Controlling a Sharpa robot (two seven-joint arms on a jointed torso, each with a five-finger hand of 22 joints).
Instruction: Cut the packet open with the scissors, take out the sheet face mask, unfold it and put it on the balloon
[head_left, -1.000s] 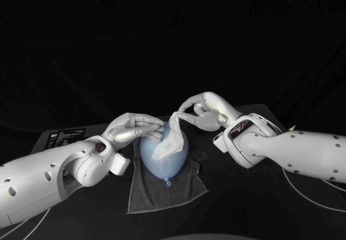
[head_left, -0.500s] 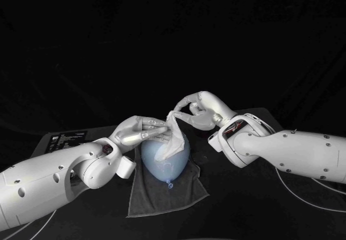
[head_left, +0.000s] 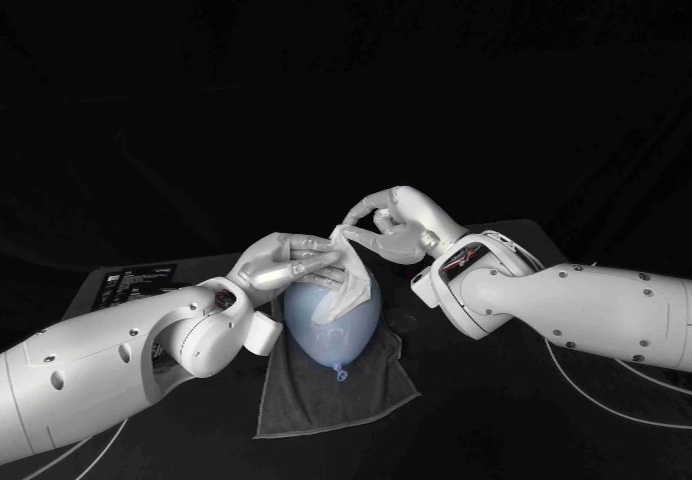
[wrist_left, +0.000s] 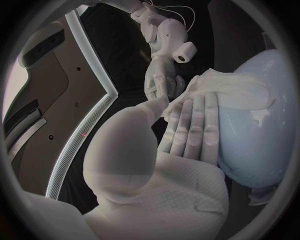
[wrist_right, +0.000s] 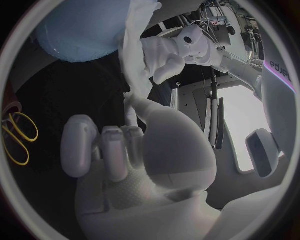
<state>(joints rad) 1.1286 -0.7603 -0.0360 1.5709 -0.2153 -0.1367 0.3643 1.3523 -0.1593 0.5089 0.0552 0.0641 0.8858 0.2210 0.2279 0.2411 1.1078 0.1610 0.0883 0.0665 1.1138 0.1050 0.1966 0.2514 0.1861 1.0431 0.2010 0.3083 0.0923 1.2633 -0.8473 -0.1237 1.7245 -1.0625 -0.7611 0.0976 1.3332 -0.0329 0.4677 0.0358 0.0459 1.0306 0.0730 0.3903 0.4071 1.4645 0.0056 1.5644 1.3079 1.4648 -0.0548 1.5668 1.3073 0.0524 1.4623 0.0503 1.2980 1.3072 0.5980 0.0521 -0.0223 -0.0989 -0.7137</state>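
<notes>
Left robot hand touches and right robot hand pinches the sheet mask, draped over the balloon on a towel.

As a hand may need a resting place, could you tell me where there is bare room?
The towel is bare from the balloon to its near edge. Table lies bare right of the towel, below the right forearm. Above the balloon it is crowded: left hand touches and right hand holds the sheet mask.
</notes>
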